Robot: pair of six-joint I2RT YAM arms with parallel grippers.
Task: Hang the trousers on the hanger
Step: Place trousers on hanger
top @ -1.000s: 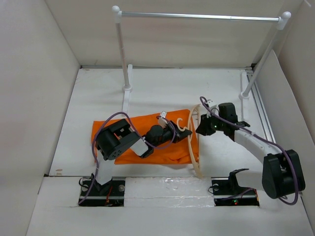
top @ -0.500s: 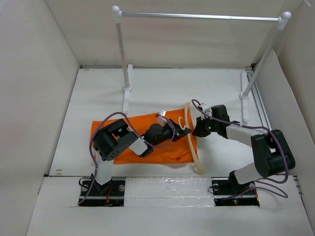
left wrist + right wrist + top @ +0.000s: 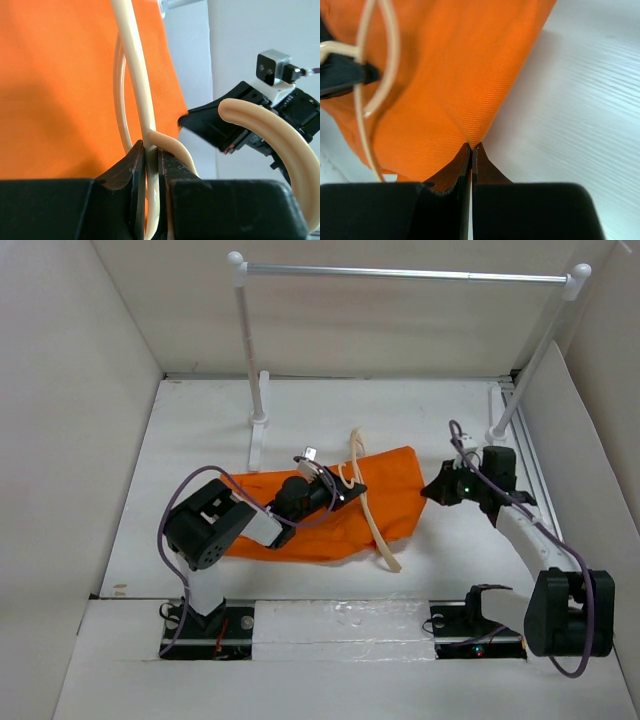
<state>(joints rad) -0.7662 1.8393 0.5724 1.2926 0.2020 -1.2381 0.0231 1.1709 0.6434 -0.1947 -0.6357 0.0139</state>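
Where the top view hides it, wrist views show left fingers [image 3: 124,174] clamping the hanger [image 3: 135,75], right fingers [image 3: 490,176] pinching trousers [image 3: 460,75].

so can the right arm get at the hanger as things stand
Probably not yet. The right gripper is shut on the right edge of the trousers, so it would have to let go first. Nothing else seems to block the way to the hanger, which the left gripper clamps.

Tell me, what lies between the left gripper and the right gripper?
In the top view, the orange trousers stretch between the left gripper and right gripper, with the hanger crossing the fabric.
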